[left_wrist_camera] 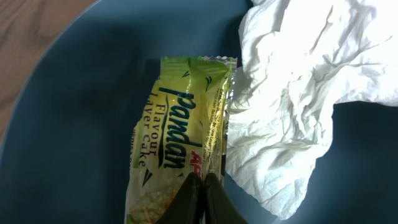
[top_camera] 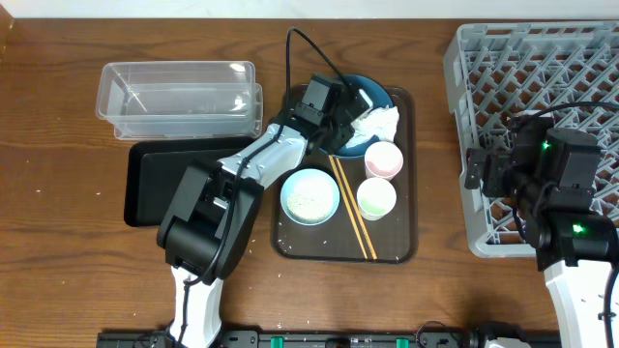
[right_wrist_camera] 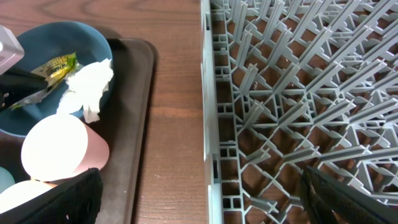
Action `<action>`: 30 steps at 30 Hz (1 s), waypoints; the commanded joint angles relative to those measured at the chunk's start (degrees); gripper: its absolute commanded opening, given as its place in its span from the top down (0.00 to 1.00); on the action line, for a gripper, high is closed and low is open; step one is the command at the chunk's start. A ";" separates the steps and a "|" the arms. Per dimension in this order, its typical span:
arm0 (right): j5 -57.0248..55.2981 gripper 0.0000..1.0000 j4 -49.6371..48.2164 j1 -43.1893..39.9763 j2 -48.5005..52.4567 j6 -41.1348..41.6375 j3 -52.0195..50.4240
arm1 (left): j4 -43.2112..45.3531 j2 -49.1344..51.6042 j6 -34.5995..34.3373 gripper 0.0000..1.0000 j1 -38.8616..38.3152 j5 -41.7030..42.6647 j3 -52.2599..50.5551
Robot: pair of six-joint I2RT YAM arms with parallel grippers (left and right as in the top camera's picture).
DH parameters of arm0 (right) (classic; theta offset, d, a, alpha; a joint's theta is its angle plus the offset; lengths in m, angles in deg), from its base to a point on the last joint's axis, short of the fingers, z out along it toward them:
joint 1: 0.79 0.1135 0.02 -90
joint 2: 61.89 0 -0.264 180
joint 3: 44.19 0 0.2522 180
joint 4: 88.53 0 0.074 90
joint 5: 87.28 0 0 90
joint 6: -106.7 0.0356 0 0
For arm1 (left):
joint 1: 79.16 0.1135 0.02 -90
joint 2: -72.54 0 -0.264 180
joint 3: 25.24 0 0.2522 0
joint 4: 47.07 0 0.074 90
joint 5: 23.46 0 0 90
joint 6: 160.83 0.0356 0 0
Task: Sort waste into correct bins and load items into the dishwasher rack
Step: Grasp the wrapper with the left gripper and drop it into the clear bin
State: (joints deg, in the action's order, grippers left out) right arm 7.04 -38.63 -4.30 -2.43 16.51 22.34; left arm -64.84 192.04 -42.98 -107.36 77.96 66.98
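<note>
Left pincer pinches snack wrapper, tissue pressing alongside.

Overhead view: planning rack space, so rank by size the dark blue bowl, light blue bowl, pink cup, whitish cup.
1. dark blue bowl, partly covered
2. light blue bowl
3. pink cup and whitish cup, alike

The wrapper is glossy film, the tissue crumpled paper, the rack grey plastic.

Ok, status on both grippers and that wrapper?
Left gripper shut on snack wrapper, inside dark blue bowl. Right gripper open, empty, over dishwasher rack edge. Crumpled tissue touches wrapper's side.
</note>
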 commanded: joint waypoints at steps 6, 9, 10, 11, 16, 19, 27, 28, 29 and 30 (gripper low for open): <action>0.44 0.01 0.00 0.48 -0.31 0.81 1.22 | 0.04 -8.22 -3.28 0.94 1.16 -1.18 0.81; 0.44 0.01 0.00 0.48 -0.31 0.81 1.22 | 0.00 -12.72 -8.20 0.94 3.50 -1.84 0.81; 0.44 0.01 -0.02 0.48 -0.31 0.81 1.22 | -0.07 -14.08 -9.68 0.94 4.63 -2.03 0.81; 0.44 0.01 -0.02 0.48 -0.31 0.81 1.22 | -0.28 -15.12 -10.54 0.94 5.77 -2.01 0.81; 0.44 0.01 -0.02 0.48 -0.31 0.81 1.22 | -3.69 -18.05 -12.22 0.94 13.14 -2.01 0.81; 0.44 0.01 -0.02 0.48 -0.31 0.81 1.22 | -6.64 -17.86 -13.57 0.94 17.70 -2.01 0.76; 0.44 0.01 -0.11 0.48 -0.31 0.81 1.22 | -10.49 -16.90 -13.64 0.59 24.65 -1.46 0.48; 0.44 0.01 -0.11 0.48 -0.31 0.81 1.22 | -10.01 -17.00 -13.64 0.59 24.65 -0.57 0.48; 0.44 0.01 -0.11 0.48 -0.31 0.81 1.22 | -9.51 -17.14 -13.66 0.59 24.50 0.74 0.48; 0.44 0.01 -0.11 0.48 -0.31 0.81 1.22 | -8.90 -17.27 -13.66 0.55 24.11 2.97 0.48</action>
State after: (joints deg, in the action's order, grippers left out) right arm 7.04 -38.63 -4.30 -2.43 16.51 22.34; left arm -74.63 174.75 -56.24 -82.47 76.80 67.61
